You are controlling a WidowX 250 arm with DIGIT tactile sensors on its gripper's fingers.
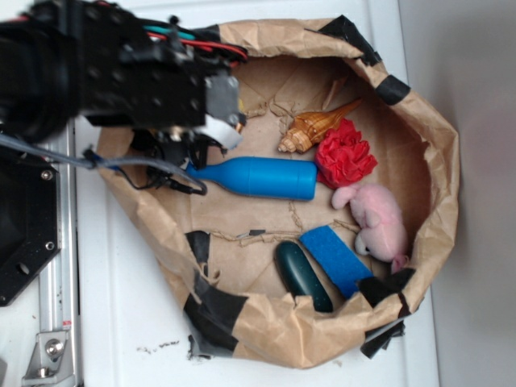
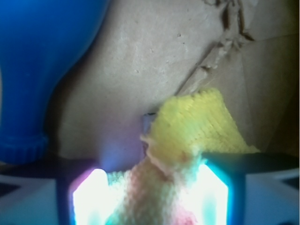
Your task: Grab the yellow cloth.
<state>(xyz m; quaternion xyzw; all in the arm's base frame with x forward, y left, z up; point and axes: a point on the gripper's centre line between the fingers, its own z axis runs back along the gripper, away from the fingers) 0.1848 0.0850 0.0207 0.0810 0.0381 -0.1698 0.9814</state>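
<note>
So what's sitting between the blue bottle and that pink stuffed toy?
The red pom-pom sits between the blue bottle and the pink stuffed toy, seen in the exterior view.

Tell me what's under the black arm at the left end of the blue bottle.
In the exterior view the arm covers it. The wrist view shows the yellow cloth bunched in the gripper, over brown paper.

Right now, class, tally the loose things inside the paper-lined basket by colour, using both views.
Blue: 2, the bottle and the sponge
Yellow: 1, the yellow cloth, in the gripper
Red: 1, pom-pom
Pink: 1, plush toy
Tan: 1, seashell
Dark green: 1, oblong thing
Total: 7
</note>
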